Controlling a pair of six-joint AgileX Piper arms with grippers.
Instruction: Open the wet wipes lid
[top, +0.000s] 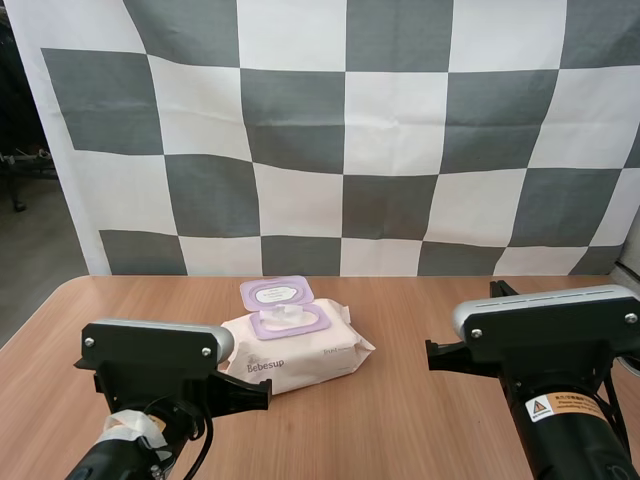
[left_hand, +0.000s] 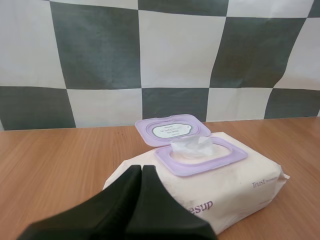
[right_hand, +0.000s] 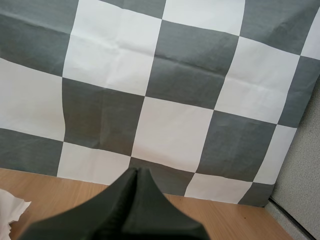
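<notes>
A cream pack of wet wipes (top: 300, 352) lies on the wooden table, between the two arms. Its purple lid (top: 275, 292) stands flipped up at the back, and a white wipe (top: 283, 314) pokes out of the purple-rimmed opening. In the left wrist view the pack (left_hand: 225, 185) sits just beyond my left gripper (left_hand: 141, 170), whose fingers lie together as one dark wedge; the lid (left_hand: 171, 130) is raised and the wipe (left_hand: 192, 145) sticks up. My left gripper (top: 262, 390) is near the pack's front left corner. My right gripper (right_hand: 136, 172) is shut on nothing, well to the right of the pack.
The wooden table (top: 400, 420) stretches bare in front of and to the right of the pack. Its right edge meets a grey wall (right_hand: 300, 170). A white corner of the pack (right_hand: 10, 212) shows beside my right gripper.
</notes>
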